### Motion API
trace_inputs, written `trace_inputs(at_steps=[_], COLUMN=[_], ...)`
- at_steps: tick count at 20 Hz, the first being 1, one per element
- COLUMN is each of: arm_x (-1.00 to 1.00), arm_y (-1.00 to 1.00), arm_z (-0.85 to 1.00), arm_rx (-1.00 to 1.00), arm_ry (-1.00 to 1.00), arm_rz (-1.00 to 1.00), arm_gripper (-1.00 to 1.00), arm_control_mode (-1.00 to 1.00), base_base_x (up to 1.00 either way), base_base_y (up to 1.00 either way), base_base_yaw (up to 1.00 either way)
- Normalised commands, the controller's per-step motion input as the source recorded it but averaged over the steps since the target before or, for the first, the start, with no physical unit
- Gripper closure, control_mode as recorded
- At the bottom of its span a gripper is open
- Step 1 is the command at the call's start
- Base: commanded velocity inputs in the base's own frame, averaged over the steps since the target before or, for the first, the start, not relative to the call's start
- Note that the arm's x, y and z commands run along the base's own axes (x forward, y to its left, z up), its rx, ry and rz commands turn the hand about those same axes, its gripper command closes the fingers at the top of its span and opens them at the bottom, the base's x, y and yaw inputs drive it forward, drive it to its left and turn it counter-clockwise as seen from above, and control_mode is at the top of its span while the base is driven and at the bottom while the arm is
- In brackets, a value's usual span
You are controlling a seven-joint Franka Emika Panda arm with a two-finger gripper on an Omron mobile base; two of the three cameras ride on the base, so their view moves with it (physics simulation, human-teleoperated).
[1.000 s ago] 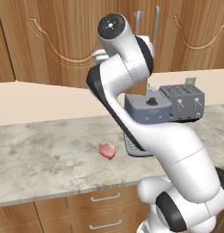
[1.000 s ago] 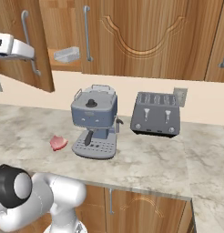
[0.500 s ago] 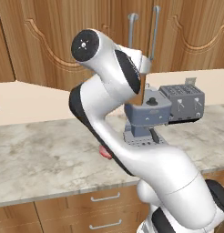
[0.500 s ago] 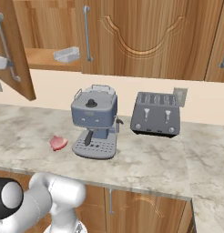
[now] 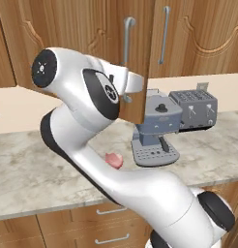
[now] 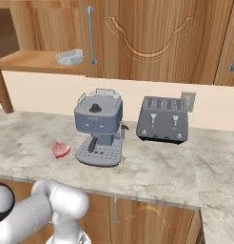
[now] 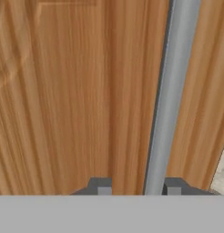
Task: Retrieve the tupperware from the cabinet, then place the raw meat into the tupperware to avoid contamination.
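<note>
Cabinet (image 6: 38, 62) open, my view: pale tupperware (image 6: 70, 57) upright on shelf; pinkish raw meat (image 6: 61, 149) on desk, at its 6 o'clock.

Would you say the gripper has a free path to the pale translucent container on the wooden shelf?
Probably not directly: the gripper is at the swung-open door's grey bar handle, while the pale translucent container sits exposed on the wooden shelf beyond.

White arm folded high, elbow up — gripper (image 7: 136, 189) level, its two dark finger tips (image 7: 101, 186) parted
</note>
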Motion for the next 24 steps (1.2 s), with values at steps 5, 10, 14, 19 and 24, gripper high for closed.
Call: trace_inputs(at_steps=[5, 10, 14, 19, 24], arm_x=[-0.12, -0.17, -0.5, -0.72, -0.9], arm_y=[0.84, 0.22, -0.08, -0.04, -0.63], arm_z=[-0.13, -0.06, -0.32, -0.45, -0.11], arm_rx=[-0.04, 0.0, 0.0, 0.0, 0.0], arm_ry=[0.01, 0.0, -0.03, -0.11, -0.03], arm_rz=[-0.12, -0.04, 0.0, 0.0, 0.04], arm_gripper=[-1.0, -1.0, -1.0, -1.0, -1.0], arm_control_mode=[-1.0, -1.0, -1.0, -1.0, -1.0], base_base_x=[0.0, 0.0, 0.0, 0.0, 0.0], base_base_y=[0.0, 0.0, 0.0, 0.0, 0.0], base_base_yaw=[0.0, 0.0, 0.0, 0.0, 0.0])
